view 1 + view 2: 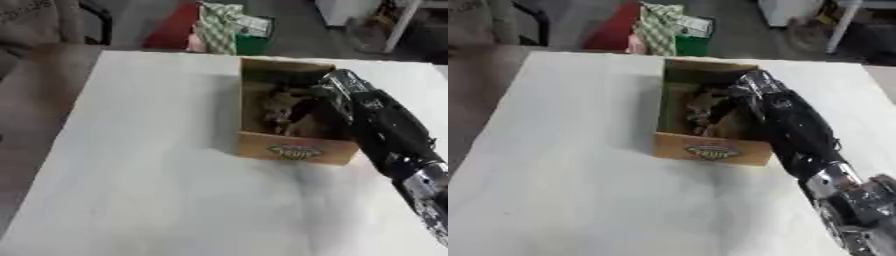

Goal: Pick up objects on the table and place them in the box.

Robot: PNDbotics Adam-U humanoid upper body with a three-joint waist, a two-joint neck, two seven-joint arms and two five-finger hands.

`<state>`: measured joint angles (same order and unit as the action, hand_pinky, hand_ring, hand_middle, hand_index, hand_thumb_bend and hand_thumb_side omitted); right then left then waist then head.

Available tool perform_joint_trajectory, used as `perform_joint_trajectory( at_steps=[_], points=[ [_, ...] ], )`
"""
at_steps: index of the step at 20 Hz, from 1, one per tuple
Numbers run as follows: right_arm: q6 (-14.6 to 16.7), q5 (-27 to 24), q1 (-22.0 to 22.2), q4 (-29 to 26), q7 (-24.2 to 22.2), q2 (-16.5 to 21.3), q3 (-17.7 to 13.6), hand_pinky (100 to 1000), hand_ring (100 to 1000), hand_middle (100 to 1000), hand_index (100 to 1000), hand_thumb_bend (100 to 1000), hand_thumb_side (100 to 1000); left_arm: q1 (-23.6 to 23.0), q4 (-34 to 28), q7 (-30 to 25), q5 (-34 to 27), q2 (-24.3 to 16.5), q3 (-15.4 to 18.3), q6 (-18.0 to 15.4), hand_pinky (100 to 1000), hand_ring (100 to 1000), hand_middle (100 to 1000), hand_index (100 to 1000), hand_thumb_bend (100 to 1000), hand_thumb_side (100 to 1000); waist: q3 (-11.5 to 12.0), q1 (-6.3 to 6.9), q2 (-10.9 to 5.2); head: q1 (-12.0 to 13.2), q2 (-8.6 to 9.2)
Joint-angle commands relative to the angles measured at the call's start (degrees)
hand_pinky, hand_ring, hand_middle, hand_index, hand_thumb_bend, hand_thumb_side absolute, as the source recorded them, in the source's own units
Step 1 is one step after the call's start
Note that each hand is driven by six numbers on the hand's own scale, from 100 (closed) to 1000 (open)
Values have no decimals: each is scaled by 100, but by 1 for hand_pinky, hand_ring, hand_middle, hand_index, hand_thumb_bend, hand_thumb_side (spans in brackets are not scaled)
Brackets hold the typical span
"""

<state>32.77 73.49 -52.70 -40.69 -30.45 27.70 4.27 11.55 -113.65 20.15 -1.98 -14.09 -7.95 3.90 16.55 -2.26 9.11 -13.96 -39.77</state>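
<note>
— One hand shows, the right hand [726, 107]; it reaches down into the cardboard box [293, 150] from the right side, its black forearm [385, 132] slanting up from the lower right corner.

— Are its fingers spread or curled?

— I cannot tell. They sink among dark, blurred shapes inside the box, and fingers and contents run together.

— What lies in the box?

— Brownish and dark objects [702, 112], too blurred to name. They sit in the box's middle and near part, just beside the hand.

— And the box itself?

— Open-topped, tan, with a printed label [708, 150] on its near wall. It stands on the white table [149, 190], toward the far right part.

— Beyond the table?

— A red and green checked bundle [214, 27] on the floor past the far edge.
</note>
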Motion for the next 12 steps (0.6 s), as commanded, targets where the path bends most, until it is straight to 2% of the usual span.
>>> perform_joint_trajectory(
  at_steps=[1,12],
  points=[
    [121,-216,45,-166,-327,260,53,848,939,900,951,462,961,58,-94,6,18,-49,44,0,567,717,586,639,100,751,-21,28,-59,27,-17],
    [210,-1271,164,-947,-1179,694,119,851,937,898,949,457,911,46,-94,-2,42,-71,56,13,568,718,586,640,100,751,-79,15,-74,73,-15]
  ],
)
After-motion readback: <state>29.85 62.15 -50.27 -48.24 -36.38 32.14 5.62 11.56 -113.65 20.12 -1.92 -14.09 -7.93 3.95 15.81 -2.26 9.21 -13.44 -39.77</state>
